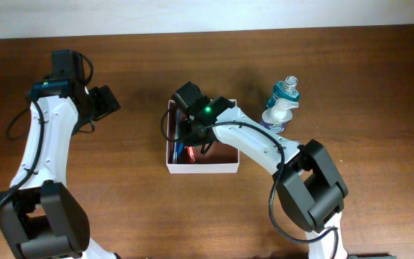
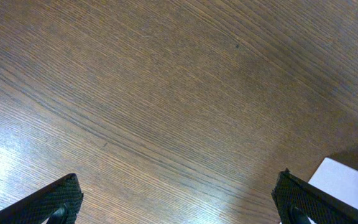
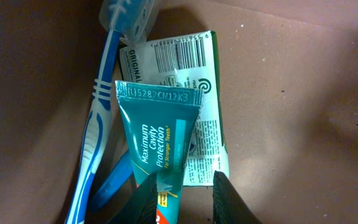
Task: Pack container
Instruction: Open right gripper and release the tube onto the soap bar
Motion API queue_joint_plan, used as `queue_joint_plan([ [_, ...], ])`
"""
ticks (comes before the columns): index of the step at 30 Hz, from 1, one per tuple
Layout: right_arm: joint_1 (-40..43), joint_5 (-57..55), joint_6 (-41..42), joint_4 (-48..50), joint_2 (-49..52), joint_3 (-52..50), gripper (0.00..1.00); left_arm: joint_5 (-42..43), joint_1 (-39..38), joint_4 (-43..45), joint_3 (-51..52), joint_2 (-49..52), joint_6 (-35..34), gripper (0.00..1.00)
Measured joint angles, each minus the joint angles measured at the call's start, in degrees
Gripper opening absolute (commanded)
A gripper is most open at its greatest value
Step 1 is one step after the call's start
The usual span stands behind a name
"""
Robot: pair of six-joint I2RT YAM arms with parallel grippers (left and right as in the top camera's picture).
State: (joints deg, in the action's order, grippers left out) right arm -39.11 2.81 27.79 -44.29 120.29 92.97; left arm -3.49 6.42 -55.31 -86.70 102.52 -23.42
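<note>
Dark wood-grain bench [image 1: 351,65] fills my overhead feed, with the container [image 1: 202,170] sitting at centre frame, its white walls around a reddish-brown floor. My right gripper [image 3: 186,179] is down inside it. On the wrist feed its two fingers stand partly apart, either side of the lower end of a teal toothpaste tube [image 3: 157,130]. There is a gap on the right-hand side, so I cannot tell whether it has any hold. A blue-and-white toothbrush [image 3: 95,124] lies along the left of the frame, and a green printed packet [image 3: 197,62] lies under the tube.

My left gripper [image 2: 179,202] is spread wide over bare wood at the upper left of the overhead view, holding nothing. A blue-capped bottle [image 1: 286,90] and a white one [image 1: 277,116] stand to the container's upper right.

I judge the container to be light and thin-walled, likely to skid on the wood and flex if squeezed. If I need to steady it, I'd pinch one wall over the rim near a corner.
</note>
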Motion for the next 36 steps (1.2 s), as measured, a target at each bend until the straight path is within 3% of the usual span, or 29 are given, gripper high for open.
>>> queue_joint_plan([
  [6,0.0,0.0,0.0,0.0,0.6,0.0,0.17,0.0,0.0,0.0,0.0,0.0,0.0,0.99],
  [36,0.0,-0.7,0.0,1.1,0.7,-0.2,0.17,0.0,0.0,0.0,0.0,0.0,0.0,0.99],
])
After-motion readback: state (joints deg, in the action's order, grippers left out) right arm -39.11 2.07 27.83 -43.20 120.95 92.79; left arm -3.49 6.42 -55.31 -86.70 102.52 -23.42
